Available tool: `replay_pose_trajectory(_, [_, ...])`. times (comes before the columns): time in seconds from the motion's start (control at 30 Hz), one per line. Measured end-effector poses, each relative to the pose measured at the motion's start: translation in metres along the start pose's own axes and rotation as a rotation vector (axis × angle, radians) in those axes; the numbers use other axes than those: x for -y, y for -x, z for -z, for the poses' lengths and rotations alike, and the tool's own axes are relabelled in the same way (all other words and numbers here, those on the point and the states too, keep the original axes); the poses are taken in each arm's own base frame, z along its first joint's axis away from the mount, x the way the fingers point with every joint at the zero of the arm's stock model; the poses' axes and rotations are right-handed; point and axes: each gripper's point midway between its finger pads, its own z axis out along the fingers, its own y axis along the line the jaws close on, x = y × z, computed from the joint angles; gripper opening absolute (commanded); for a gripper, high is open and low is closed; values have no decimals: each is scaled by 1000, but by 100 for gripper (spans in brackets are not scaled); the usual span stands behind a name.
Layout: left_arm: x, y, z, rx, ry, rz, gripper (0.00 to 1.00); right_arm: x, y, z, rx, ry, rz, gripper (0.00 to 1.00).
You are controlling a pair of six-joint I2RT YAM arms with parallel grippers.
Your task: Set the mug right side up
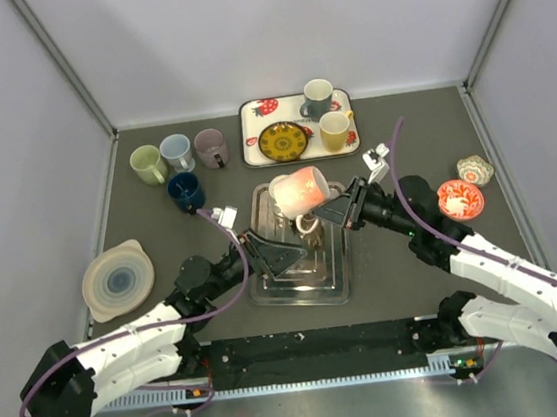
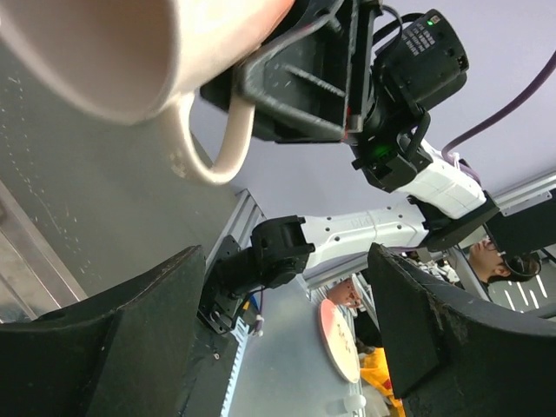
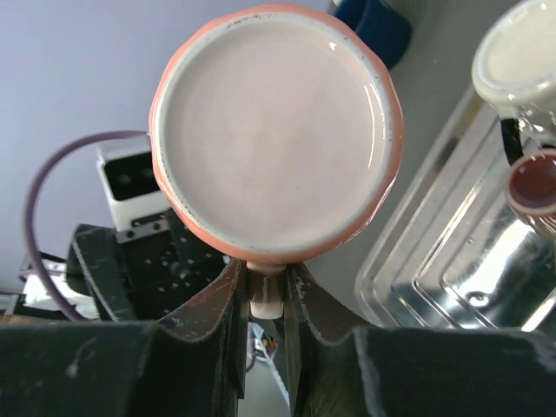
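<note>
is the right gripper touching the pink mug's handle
Touching. The right wrist view shows the right gripper with both jaws pressed against the handle of the pink mug, no gap on either side.

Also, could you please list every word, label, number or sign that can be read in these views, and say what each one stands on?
No text can be read in any view.
Small pale marks on the right arm's wrist housing, beside its green light: too small and blurred to read.
The pink mug: no lettering shows on it.
The strawberry tray: pictures only, no words visible.
</note>
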Motion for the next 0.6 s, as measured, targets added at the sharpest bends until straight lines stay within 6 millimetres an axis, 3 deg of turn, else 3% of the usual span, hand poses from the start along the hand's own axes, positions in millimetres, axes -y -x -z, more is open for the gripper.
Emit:
replay_pose_trajectory(0.27, [4,1,-1,17,-18,10,82,-33,18,0,86,158,-39,0])
replay_pose_trajectory(0.6, [10,25,-6,142,-37,-16,81,-58,5,1,43,271,-66,0])
